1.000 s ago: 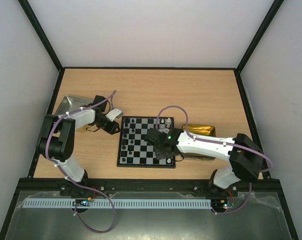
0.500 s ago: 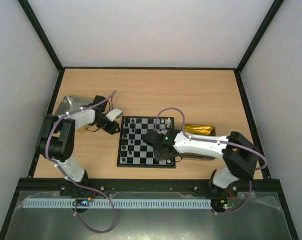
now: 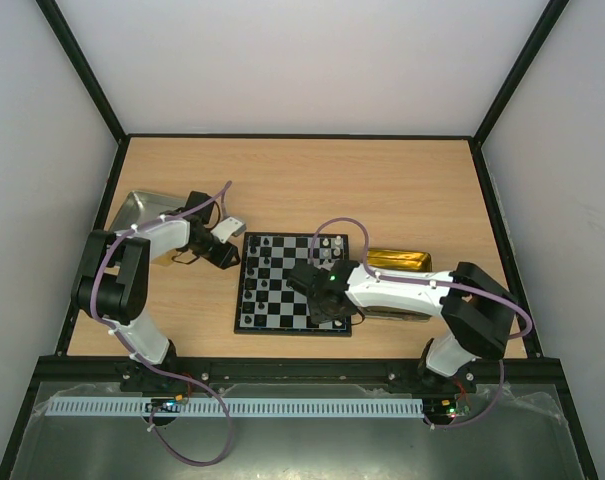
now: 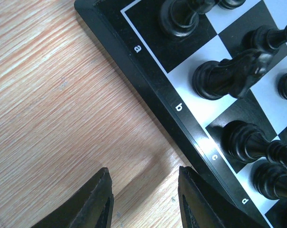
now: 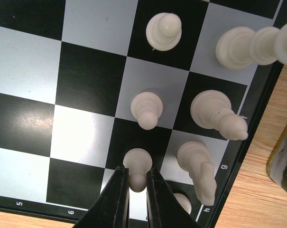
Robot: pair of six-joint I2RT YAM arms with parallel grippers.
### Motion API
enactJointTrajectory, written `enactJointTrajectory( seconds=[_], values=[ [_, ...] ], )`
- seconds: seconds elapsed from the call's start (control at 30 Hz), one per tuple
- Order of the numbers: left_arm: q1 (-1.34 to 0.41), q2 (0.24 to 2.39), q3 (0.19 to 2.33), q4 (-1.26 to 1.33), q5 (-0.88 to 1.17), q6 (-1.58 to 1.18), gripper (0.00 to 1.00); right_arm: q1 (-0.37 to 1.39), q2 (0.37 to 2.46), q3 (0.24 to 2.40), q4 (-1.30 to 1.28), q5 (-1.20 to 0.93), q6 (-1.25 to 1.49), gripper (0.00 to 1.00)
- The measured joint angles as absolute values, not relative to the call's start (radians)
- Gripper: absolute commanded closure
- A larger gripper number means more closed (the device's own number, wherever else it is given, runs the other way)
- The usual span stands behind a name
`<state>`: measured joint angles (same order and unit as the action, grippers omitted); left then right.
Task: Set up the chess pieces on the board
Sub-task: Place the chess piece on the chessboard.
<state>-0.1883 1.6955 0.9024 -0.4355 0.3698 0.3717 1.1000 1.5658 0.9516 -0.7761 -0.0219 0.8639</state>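
The wooden table (image 3: 382, 190) carries the board (image 3: 274, 316), a silver tray (image 3: 134, 208) and a gold tray (image 3: 400, 260).

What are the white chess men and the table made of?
The white chess pieces look like smooth, slightly shiny cream plastic, probably. The table looks like wood, or a wood-print top: pale brown with streaky grain lines.

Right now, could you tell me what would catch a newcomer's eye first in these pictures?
The right gripper is right at a white pawn by the right edge of the board, among other white pieces. The left gripper hangs open over the table, just off the board's side where the black pieces stand.
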Motion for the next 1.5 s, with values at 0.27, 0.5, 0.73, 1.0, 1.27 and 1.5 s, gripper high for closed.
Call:
enactJointTrajectory(
  seconds=[0.27,0.5,0.73,1.0,1.27,1.5],
  values=[
    [-0.188,1.695,0.902,-0.435,0.37,0.372,0.6,1.1,1.584,0.952,-0.772,-0.021,0.864,0.89],
    [-0.186,1.695,0.902,-0.435,0.373,0.372,0.6,1.1,1.586,0.952,-0.773,-0.014,0.864,0.88],
    [-0.184,1.695,0.901,-0.434,0.374,0.372,0.6,1.099,1.588,0.956,-0.772,-0.005,0.863,0.88],
    [-0.178,1.691,0.896,-0.43,0.373,0.372,0.6,1.097,1.606,0.971,-0.772,-0.004,0.86,0.88],
    [-0.174,1.69,0.895,-0.43,0.373,0.372,0.6,1.097,1.611,0.982,-0.772,-0.004,0.857,0.87],
    [-0.173,1.69,0.895,-0.43,0.373,0.373,0.61,1.097,1.612,0.988,-0.773,-0.003,0.856,0.81]
  ],
)
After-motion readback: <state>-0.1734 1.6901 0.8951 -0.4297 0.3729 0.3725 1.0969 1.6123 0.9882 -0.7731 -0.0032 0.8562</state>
